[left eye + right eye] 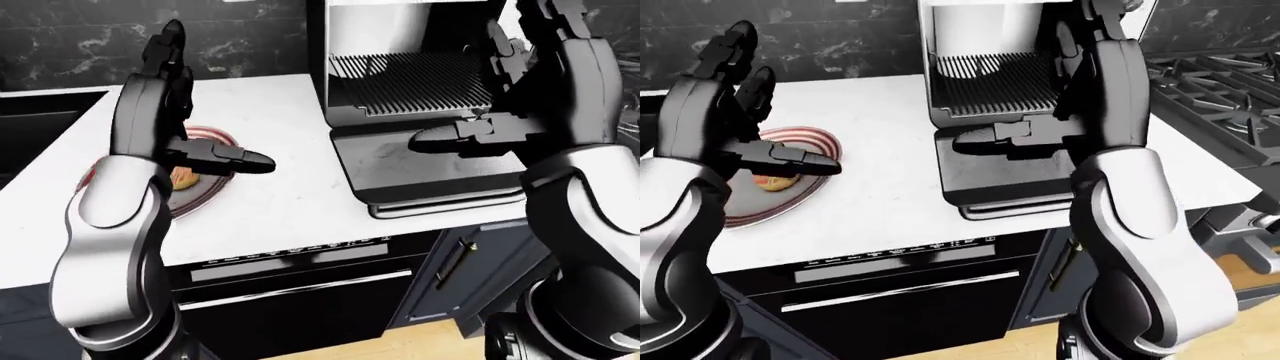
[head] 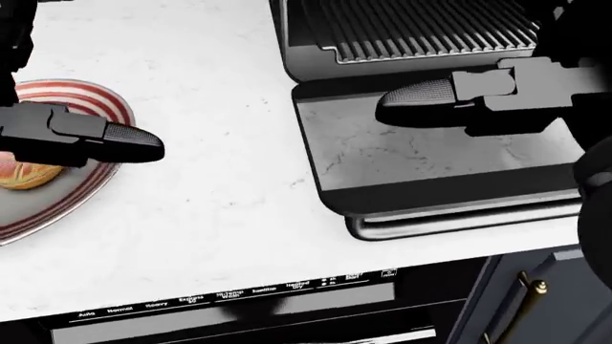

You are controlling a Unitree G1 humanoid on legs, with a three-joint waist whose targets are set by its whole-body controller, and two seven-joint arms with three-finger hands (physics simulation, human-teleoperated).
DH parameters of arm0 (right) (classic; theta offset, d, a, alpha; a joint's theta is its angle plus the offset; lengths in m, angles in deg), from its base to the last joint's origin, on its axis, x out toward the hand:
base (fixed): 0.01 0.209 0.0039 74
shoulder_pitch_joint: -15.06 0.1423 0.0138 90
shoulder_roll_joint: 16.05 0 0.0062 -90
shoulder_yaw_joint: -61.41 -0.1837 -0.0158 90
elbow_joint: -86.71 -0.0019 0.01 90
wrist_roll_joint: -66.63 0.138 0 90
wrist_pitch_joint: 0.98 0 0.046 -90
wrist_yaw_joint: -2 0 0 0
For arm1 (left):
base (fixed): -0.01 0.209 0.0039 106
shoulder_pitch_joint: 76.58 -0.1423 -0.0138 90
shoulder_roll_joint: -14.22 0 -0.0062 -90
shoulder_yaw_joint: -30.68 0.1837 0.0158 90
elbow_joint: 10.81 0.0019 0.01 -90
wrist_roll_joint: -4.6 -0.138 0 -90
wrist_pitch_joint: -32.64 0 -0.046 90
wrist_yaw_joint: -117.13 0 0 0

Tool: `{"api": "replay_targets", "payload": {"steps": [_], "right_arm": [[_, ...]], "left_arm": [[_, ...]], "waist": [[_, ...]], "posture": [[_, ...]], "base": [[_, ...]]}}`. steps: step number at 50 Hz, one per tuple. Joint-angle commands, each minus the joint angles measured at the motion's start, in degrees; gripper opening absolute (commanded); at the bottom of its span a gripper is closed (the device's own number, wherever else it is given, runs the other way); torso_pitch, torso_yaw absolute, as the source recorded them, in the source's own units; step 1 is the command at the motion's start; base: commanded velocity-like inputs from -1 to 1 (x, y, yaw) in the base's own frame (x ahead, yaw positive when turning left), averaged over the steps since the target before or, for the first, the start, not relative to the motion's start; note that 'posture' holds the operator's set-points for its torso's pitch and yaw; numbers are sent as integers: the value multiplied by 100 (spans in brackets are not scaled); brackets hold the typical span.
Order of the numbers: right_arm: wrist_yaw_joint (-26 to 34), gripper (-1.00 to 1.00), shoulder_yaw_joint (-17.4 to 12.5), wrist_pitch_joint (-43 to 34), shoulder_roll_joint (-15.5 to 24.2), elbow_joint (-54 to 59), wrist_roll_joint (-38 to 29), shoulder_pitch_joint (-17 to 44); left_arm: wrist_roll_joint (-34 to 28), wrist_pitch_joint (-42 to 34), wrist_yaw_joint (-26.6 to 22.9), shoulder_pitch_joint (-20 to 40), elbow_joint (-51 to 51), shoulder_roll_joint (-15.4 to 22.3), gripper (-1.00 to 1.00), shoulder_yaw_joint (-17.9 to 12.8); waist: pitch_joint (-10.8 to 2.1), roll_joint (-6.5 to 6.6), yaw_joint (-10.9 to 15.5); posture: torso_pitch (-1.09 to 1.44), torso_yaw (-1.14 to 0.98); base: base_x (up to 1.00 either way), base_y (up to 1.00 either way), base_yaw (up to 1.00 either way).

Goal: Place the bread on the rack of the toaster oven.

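The bread (image 2: 24, 174), a small golden piece, lies on a red-striped plate (image 2: 67, 201) at the left of the white counter. My left hand (image 1: 190, 112) hovers open just above the plate, fingers up and thumb (image 2: 134, 142) pointing right, holding nothing. The toaster oven (image 1: 420, 45) stands at the right with its door (image 2: 430, 154) folded down flat and its ribbed rack (image 2: 421, 29) showing inside. My right hand (image 1: 500, 82) is open over the door, its thumb (image 2: 421, 97) pointing left, and it hides part of the oven's right side.
Under the counter edge runs a black dishwasher with its control strip (image 2: 229, 295). To its right is a dark blue cabinet door with a handle (image 1: 450, 262). Gas burners (image 1: 1210, 75) lie right of the oven, a dark sink (image 1: 40, 127) at far left.
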Motion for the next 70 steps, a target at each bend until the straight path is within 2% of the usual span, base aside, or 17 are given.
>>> {"api": "replay_targets", "payload": {"steps": [1,4,6,7,8,12,13,14,18,19,21,26,37,50,56,58,70], "right_arm": [[4,100,26,177,48,-135,35,166],[-9,100,13,165,50,-157,54,152],[-10,100,3,155,51,-146,68,170],[-18,100,0,152,47,-147,72,171],[-20,100,0,152,48,-148,74,171],[-32,100,-18,182,56,-153,76,140],[-46,100,-42,205,48,-154,93,152],[-74,100,-98,157,8,-171,182,170],[-138,100,-131,144,82,-218,263,146],[-160,100,-126,137,116,-242,275,147],[-199,100,-132,132,138,-234,327,168],[-280,100,-144,152,150,-244,431,160],[-396,100,-240,117,272,-271,622,177],[-590,100,-376,329,378,-387,957,-134],[-760,100,-473,263,503,-459,1219,-105],[-813,100,-506,236,553,-498,1310,-109],[-1202,100,-627,209,862,-544,1856,-47]], "left_arm": [[-87,191,74,156,-170,82,100,-136],[-84,177,69,121,-212,82,100,-144],[-88,148,63,128,-236,111,100,-170],[-85,145,66,132,-236,110,100,-175],[-84,145,67,132,-236,111,100,-175],[-90,138,70,129,-245,123,100,-163],[-91,138,71,130,-245,119,100,-160],[-92,140,71,129,-245,117,100,-157],[-96,138,65,141,-244,126,100,-159],[-99,121,59,146,-256,135,100,-159],[-100,95,47,143,-285,147,100,-173],[-109,62,29,81,-365,163,100,-197],[-211,-58,-40,153,-386,280,100,-162],[-848,374,-734,638,679,813,100,-6],[-1329,581,-1233,642,1041,1127,100,-96],[-1397,576,-1377,585,1051,1153,100,-275],[-1720,962,-1626,-9,1311,1266,100,-608]], "waist": [[-84,25,27],[-17,310,-21],[-159,716,-38],[-121,474,5],[-110,576,-14],[-138,416,49],[5,336,59],[30,296,75],[9,-141,173],[27,44,174],[-73,40,158],[-92,112,111],[-92,107,85],[-55,85,114],[-54,90,122],[-52,88,119],[-68,95,122]], "posture": [[0,0],[0,0],[0,0],[0,0],[0,0],[0,0],[0,0],[0,0],[0,0],[0,0],[0,0],[0,0],[0,0],[0,0],[0,0],[0,0],[0,0]], "base": [[16,1,0],[15,1,0],[15,0,0],[15,1,0],[15,1,0],[14,0,0],[2,0,0],[0,0,0],[0,0,0],[0,0,0],[0,0,0],[0,0,0],[0,0,0],[0,0,0],[0,0,0],[0,0,0],[0,0,0]]}}
